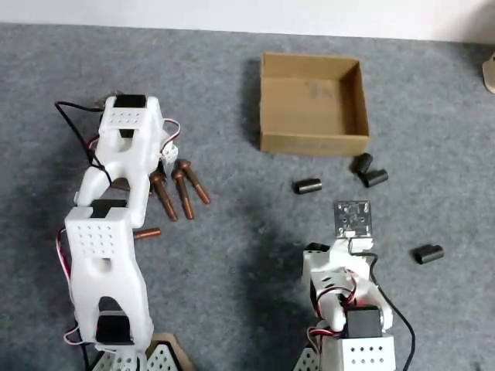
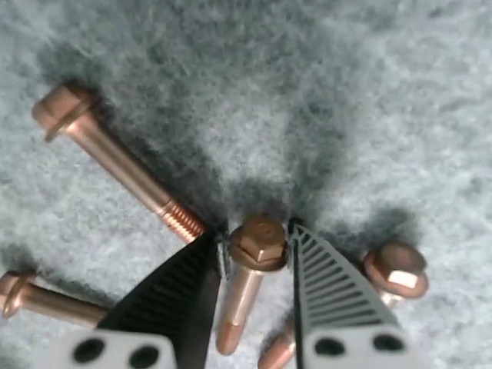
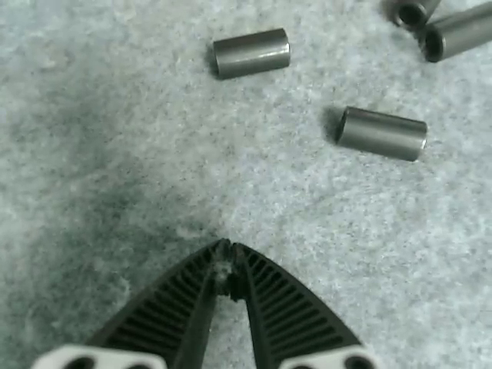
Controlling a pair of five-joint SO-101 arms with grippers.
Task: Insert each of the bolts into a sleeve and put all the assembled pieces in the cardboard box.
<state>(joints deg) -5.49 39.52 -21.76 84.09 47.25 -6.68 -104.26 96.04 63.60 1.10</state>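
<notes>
Where the arm [image 1: 117,158] blocks the high view, left gripper [image 2: 256,231] clamps a bolt [image 2: 240,296], right gripper [image 3: 229,249] clenched empty.

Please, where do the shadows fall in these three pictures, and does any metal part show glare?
High view: the brown cardboard box throws a shadow to its left on the grey carpet, and a dark patch lies between the two white arms. Left wrist view: the copper hex-head bolts cast dark shadows; one head shines. Right wrist view: the dark grey metal sleeves carry a pale sheen.
</notes>
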